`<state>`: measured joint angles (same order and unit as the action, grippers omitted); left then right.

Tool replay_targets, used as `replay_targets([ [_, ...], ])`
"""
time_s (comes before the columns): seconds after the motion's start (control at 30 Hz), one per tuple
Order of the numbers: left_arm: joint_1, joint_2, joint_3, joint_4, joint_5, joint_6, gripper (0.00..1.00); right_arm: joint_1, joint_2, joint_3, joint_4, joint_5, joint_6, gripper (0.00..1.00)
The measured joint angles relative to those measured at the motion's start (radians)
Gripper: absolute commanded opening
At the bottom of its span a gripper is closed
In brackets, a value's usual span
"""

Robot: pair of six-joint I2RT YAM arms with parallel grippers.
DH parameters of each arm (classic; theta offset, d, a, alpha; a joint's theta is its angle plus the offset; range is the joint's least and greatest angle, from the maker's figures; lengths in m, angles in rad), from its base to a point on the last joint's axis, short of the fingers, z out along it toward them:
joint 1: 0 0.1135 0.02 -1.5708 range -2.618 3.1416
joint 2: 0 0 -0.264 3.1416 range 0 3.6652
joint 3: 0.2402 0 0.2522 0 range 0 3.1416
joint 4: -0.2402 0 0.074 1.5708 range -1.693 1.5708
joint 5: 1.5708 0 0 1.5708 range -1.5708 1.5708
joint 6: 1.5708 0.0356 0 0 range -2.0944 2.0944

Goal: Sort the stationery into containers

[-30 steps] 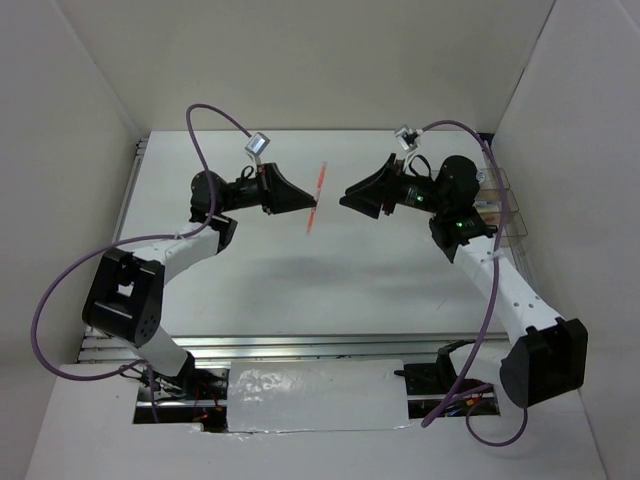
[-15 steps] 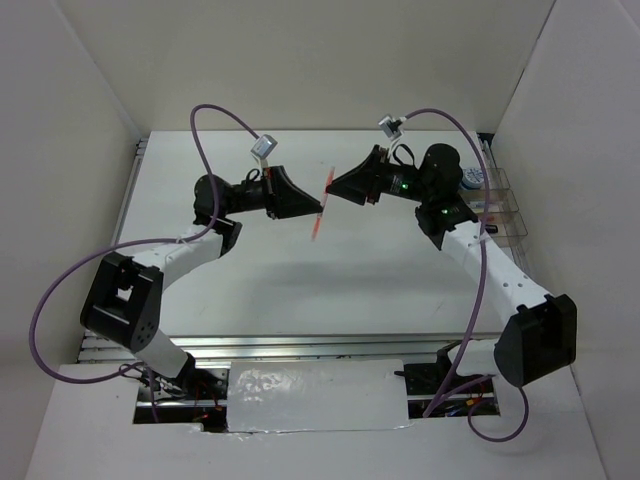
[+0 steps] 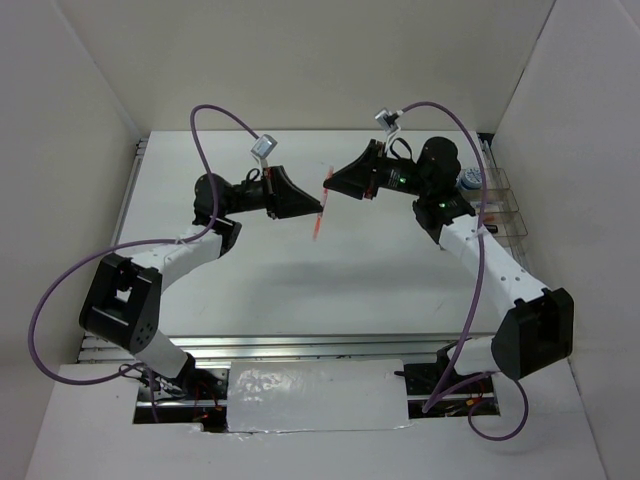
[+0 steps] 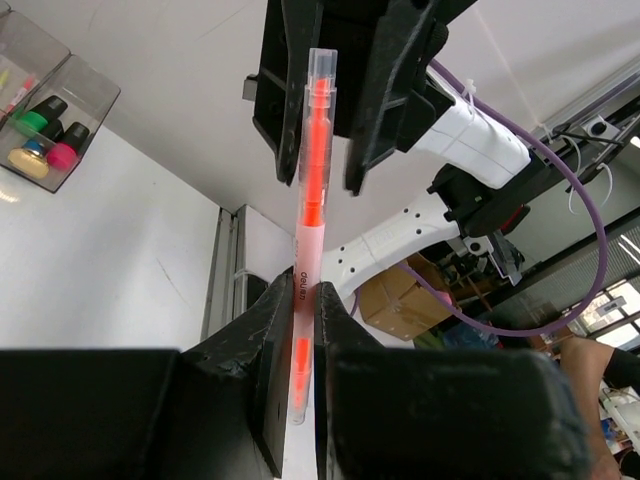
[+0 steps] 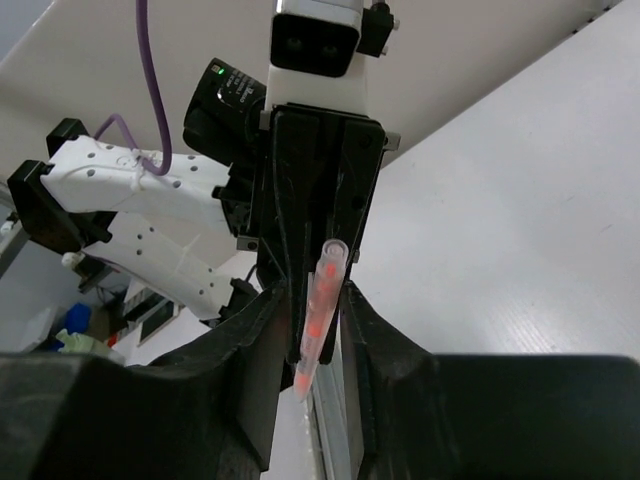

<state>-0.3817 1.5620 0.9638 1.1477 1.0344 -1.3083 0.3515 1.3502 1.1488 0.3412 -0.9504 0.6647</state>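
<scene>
Twin white-and-black arms, purple cabling

The left arm [image 3: 170, 255] and right arm [image 3: 495, 270] share white link shells dotted with small holes, black joint housings, blocky black bases and small green lights [image 3: 441, 209]. A purple cable [image 3: 215, 110] loops along each. The left gripper [image 4: 305, 290] and right gripper [image 5: 315, 292] have matte black wedge fingers; each wrist carries a silver camera [image 3: 262, 146].

Reaching in toward each other with both arms, elbows bent outward, wrists raised and roughly level, tips nearly meeting mid-air. Clamping tight with left gripper [image 3: 317, 210] on the lower part of the orange stick [image 4: 312, 190]. Straddling its upper end with right gripper [image 3: 330, 187], fingers close on either side, contact not clear.
</scene>
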Motion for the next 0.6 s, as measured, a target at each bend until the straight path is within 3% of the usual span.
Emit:
replay_targets([
  [0.1, -0.001, 0.0, 0.0, -0.011, 0.0, 0.001, 0.0, 0.0, 0.007, 0.015, 0.0, 0.0, 0.0, 0.39],
  [0.27, -0.002, -0.003, 0.0, -0.019, 0.008, 0.018, 0.0, 0.002, 0.012, 0.018, -0.007, 0.0, -0.005, 0.12],
  [0.33, -0.002, -0.004, 0.0, -0.024, 0.011, 0.025, 0.18, 0.004, 0.013, 0.019, -0.011, -0.002, -0.004, 0.04],
  [0.37, -0.002, -0.004, 0.0, -0.027, 0.011, 0.027, 0.36, 0.004, 0.013, 0.02, -0.013, -0.002, -0.008, 0.03],
  [0.4, -0.002, -0.006, 0.0, -0.034, 0.011, 0.035, 0.44, 0.004, 0.013, 0.023, -0.019, -0.002, -0.012, 0.02],
  [0.43, -0.002, -0.008, 0.0, -0.052, 0.011, 0.05, 0.61, 0.003, 0.013, 0.026, -0.029, -0.003, -0.027, 0.0],
  [0.47, -0.001, -0.012, 0.0, -0.076, 0.012, 0.068, 0.69, 0.0, 0.013, 0.035, -0.048, -0.003, -0.042, 0.0],
  [0.5, 0.0, -0.016, 0.003, -0.11, 0.015, 0.087, 0.77, -0.007, 0.013, 0.047, -0.079, -0.005, -0.072, 0.0],
  [0.6, 0.018, -0.046, 0.021, -0.29, 0.019, 0.219, 0.81, -0.068, 0.013, 0.13, -0.255, -0.011, -0.244, 0.0],
])
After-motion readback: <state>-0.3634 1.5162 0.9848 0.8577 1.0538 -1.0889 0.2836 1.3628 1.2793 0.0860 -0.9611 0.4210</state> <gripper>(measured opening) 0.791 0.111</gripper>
